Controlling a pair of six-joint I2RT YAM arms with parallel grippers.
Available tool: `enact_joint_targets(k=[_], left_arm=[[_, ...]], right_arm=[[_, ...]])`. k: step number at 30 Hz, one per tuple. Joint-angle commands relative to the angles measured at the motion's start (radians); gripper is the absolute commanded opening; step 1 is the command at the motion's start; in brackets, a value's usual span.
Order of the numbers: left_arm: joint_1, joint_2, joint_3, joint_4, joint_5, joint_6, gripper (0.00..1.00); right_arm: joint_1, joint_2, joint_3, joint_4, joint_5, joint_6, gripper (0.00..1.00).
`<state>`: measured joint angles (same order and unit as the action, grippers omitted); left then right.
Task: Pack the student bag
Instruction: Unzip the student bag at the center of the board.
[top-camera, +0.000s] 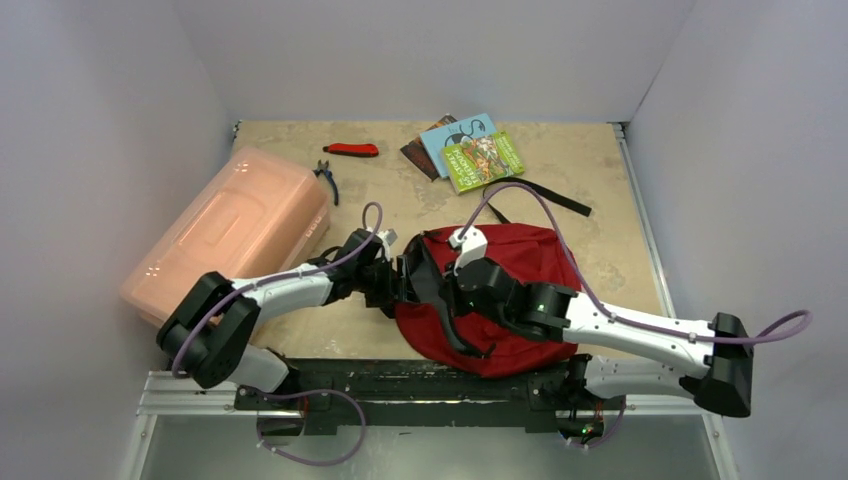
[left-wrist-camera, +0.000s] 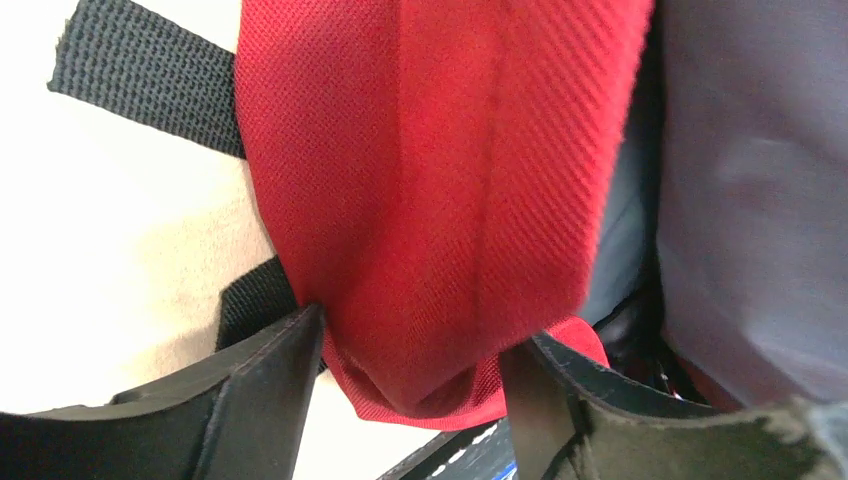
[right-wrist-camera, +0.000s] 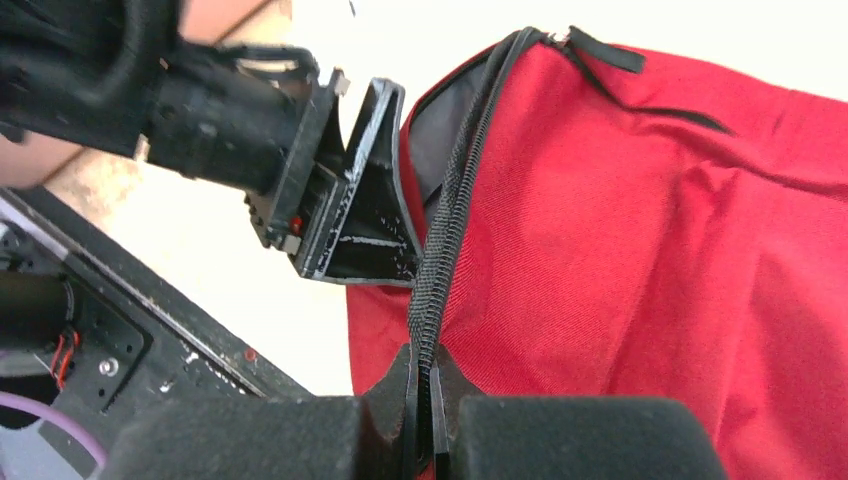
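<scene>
The student bag lies on the worktop, near its front edge. The left tool clasps a fold of the bag's red fabric; the right tool is pinched tight on its black zipper.

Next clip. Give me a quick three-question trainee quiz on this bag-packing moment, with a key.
1. True or false: the right gripper is pinched shut on the student bag's black zipper edge.
2. What sits between the left gripper's fingers? A) a fold of the bag's red fabric B) a pencil C) a water bottle
3. Fill in: the topmost book of the pile on the table is ___.
Key: 1 true; 2 A; 3 green.
</scene>
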<state>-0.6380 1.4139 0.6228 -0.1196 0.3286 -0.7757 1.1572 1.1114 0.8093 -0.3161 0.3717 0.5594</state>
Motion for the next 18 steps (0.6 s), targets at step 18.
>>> enact_joint_targets(k=[18], left_arm=[[-0.108, 0.125, 0.044, 0.291, 0.057, -0.161, 0.21]], right_arm=[[-0.317, -0.225, 0.245, -0.220, 0.400, -0.196, 0.00]])
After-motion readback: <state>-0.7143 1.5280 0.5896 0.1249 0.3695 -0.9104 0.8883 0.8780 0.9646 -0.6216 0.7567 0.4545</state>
